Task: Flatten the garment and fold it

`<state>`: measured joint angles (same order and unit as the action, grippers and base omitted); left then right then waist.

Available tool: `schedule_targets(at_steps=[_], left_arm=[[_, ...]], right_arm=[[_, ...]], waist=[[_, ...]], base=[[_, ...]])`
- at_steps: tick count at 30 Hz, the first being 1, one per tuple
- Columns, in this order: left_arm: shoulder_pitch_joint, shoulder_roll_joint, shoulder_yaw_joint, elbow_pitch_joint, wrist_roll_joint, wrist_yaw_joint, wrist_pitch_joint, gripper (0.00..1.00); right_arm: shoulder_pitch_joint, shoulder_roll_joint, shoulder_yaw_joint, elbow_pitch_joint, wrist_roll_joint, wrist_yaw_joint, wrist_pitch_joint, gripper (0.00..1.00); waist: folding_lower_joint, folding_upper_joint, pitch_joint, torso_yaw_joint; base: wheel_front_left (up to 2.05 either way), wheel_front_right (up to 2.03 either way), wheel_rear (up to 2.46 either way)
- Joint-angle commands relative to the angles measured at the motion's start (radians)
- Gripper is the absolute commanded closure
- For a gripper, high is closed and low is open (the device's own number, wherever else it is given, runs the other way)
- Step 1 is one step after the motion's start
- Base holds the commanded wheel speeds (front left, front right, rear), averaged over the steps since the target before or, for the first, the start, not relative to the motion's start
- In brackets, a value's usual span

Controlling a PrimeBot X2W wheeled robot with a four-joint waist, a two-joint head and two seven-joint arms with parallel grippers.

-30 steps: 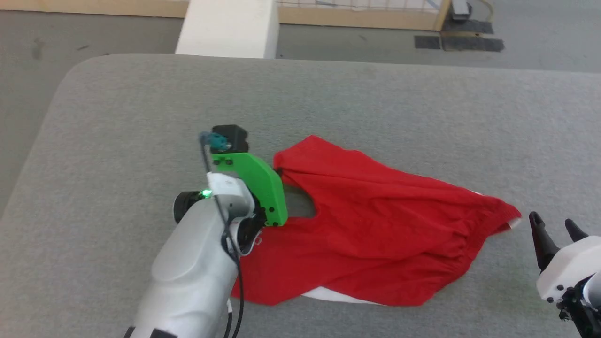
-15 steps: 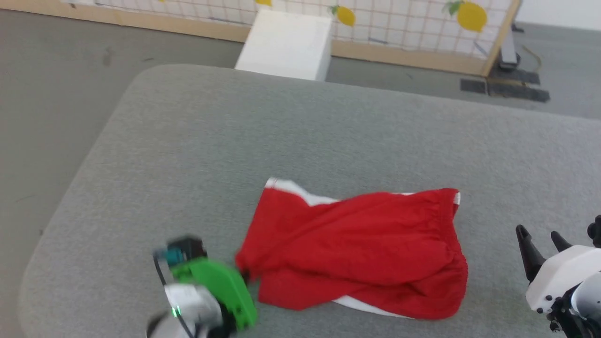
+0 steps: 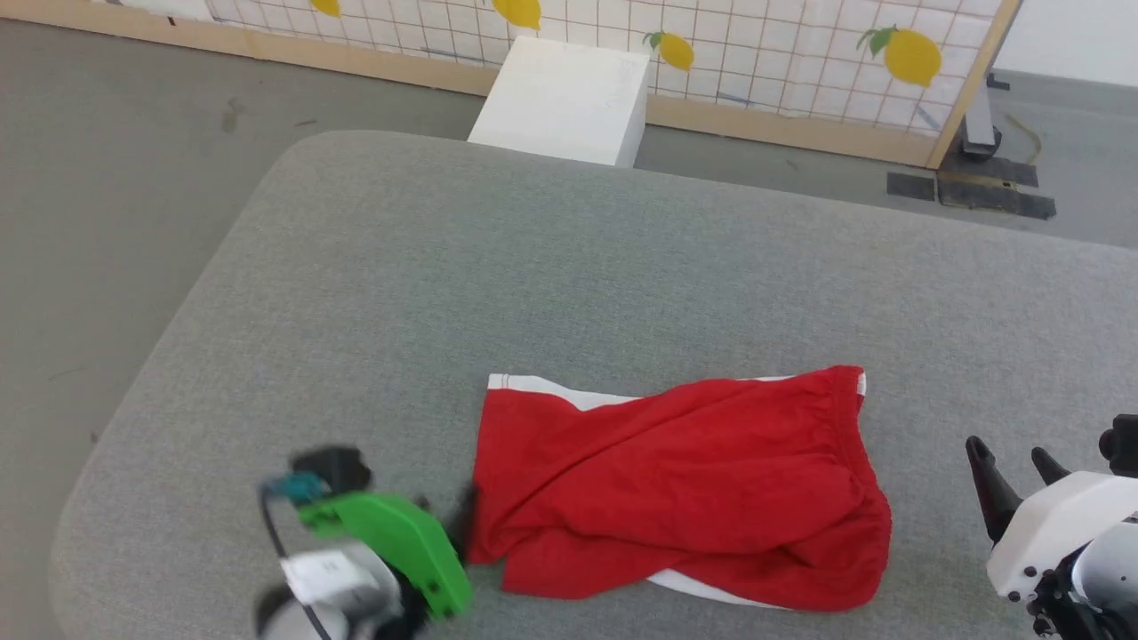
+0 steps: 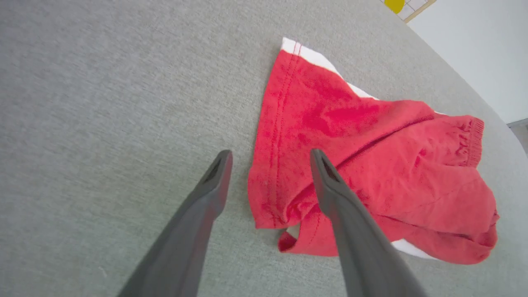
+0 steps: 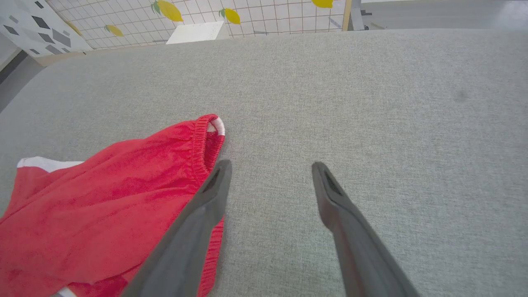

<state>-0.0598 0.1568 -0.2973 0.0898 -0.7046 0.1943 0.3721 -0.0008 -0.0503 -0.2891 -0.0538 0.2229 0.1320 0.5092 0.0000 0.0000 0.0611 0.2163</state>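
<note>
One red garment (image 3: 693, 480), with two white stripes showing; one grey desk (image 3: 533, 267); two grippers, the left gripper (image 4: 270, 153) and the right gripper (image 5: 271, 164), each with one pair of jaws; one white box (image 3: 564, 98); one tiled screen (image 3: 782, 53), bearing four yellow lemons (image 3: 907, 55) in the head view; two dark patches (image 3: 996, 197) on one grey floor (image 3: 107, 178).
</note>
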Motion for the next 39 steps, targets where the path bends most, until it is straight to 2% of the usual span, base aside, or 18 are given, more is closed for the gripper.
schedule_targets(at_steps=[1, 5, 6, 8, 9, 10, 16, 22, 29, 30, 31, 32, 33, 39], left_arm=[[-0.044, 0.027, 0.01, -0.017, 0.025, -0.002, -0.011, 0.0], [-0.156, 0.083, -0.018, -0.027, 0.09, -0.034, 0.004, 0.0], [-0.26, 0.116, -0.068, 0.013, 0.139, -0.085, 0.035, 0.0], [-0.327, 0.126, -0.099, 0.062, 0.162, -0.119, 0.057, 0.0], [-0.408, 0.126, -0.139, 0.155, 0.182, -0.159, 0.095, 0.0], [-0.43, 0.127, -0.154, 0.191, 0.191, -0.169, 0.111, 0.0], [-0.508, 0.118, -0.193, 0.342, 0.206, -0.193, 0.168, 0.0], [-0.543, 0.102, -0.198, 0.419, 0.197, -0.205, 0.168, 0.0], [-0.556, 0.089, -0.196, 0.489, 0.183, -0.174, 0.214, 0.0], [-0.555, 0.084, -0.196, 0.494, 0.173, -0.175, 0.229, 0.23], [-0.554, 0.081, -0.195, 0.495, 0.168, -0.174, 0.237, 0.55], [-0.553, 0.08, -0.194, 0.496, 0.164, -0.171, 0.243, 0.95], [-0.549, 0.077, -0.189, 0.496, 0.156, -0.167, 0.248, 1.0], [-0.515, 0.054, -0.105, 0.437, 0.089, -0.13, 0.152, 1.0]], right_arm=[[0.003, 0.0, -0.001, 0.001, 0.01, -0.001, -0.008, 0.0], [-0.001, 0.0, -0.006, -0.004, 0.008, -0.001, -0.009, 0.0], [-0.013, 0.0, -0.003, -0.012, 0.004, -0.001, -0.004, 0.0], [-0.024, 0.0, -0.001, -0.016, 0.002, -0.001, -0.002, 0.0], [-0.037, 0.0, 0.004, -0.019, 0.001, -0.001, 0.001, 0.0], [-0.04, 0.0, 0.006, -0.02, 0.0, -0.001, 0.002, 0.0], [-0.05, 0.0, 0.002, -0.031, -0.004, -0.001, 0.005, 0.0], [-0.062, 0.0, 0.001, -0.045, -0.006, -0.001, 0.005, 0.0], [-0.074, 0.0, 0.012, -0.049, -0.001, -0.001, -0.001, 0.0], [-0.074, 0.0, 0.013, -0.05, 0.0, -0.001, -0.003, 0.0], [-0.074, 0.0, 0.013, -0.05, 0.0, -0.001, -0.004, 0.0], [-0.075, 0.0, 0.014, -0.05, 0.0, -0.001, -0.005, 0.0], [-0.075, 0.0, 0.014, -0.051, 0.0, -0.001, -0.005, 0.0], [-0.084, 0.0, 0.031, -0.066, -0.011, -0.001, -0.01, 0.0]], waist=[[0.0, 0.0, 0.01, -0.006], [0.0, 0.0, 0.032, -0.013], [0.0, 0.0, 0.057, -0.025], [0.0, 0.0, 0.074, -0.035], [0.0, 0.0, 0.096, -0.053], [0.0, 0.0, 0.104, -0.06], [0.0, 0.0, 0.144, -0.089], [0.0, 0.0, 0.178, -0.106], [0.0, 0.0, 0.197, -0.116], [0.0, 0.0, 0.2, -0.116], [0.0, 0.0, 0.201, -0.116], [0.0, 0.0, 0.203, -0.116], [0.0, 0.0, 0.205, -0.116], [0.0, 0.0, 0.206, -0.112]], base=[[0.0, 0.0, 0.0], [0.0, 0.0, 0.0], [0.0, 0.0, 0.0], [0.0, 0.0, 0.0], [0.0, 0.0, 0.0], [0.0, 0.0, 0.0], [0.0, 0.0, 0.0], [0.0, 0.0, 0.0], [0.0, 0.0, 0.0], [0.0, 0.0, 0.0], [0.0, 0.0, 0.0], [0.0, 0.0, 0.0], [0.0, 0.0, 0.0], [0.0, 0.0, 0.0]])
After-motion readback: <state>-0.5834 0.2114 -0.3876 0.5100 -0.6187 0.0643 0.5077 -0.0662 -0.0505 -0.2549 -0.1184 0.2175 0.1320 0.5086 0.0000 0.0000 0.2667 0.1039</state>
